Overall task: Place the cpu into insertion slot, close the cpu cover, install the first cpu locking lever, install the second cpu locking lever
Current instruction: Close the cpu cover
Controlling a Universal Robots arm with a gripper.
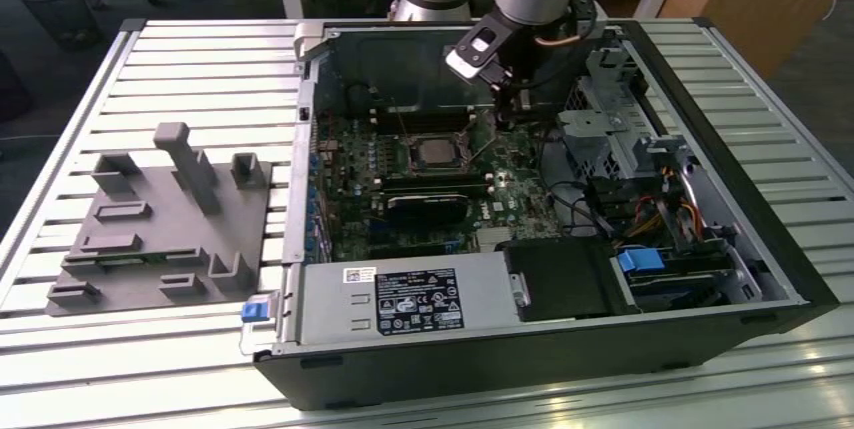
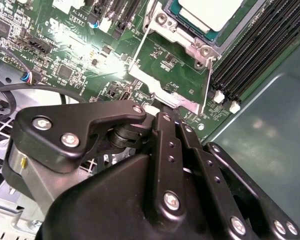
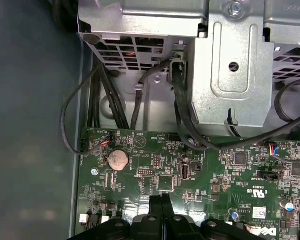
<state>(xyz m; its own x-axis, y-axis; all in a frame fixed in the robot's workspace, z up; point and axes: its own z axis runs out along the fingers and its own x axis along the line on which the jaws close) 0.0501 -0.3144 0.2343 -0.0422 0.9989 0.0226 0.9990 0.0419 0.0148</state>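
The cpu has a pale silvery top and lies in the insertion slot on the green motherboard inside the open case. The cpu cover, a silvery frame, stands open beside it. Thin wire levers run along two sides of the cover. In the exterior view my gripper hangs low over the board just to the right of the slot. In the second wrist view its tip sits at the cover's outer edge tab. Its fingers are pressed together with nothing seen between them.
A metal drive cage with black cables stands close to the exterior view's right of the gripper. Long black memory slots flank the socket. A black block and a power supply sit nearer. A grey fixture lies outside.
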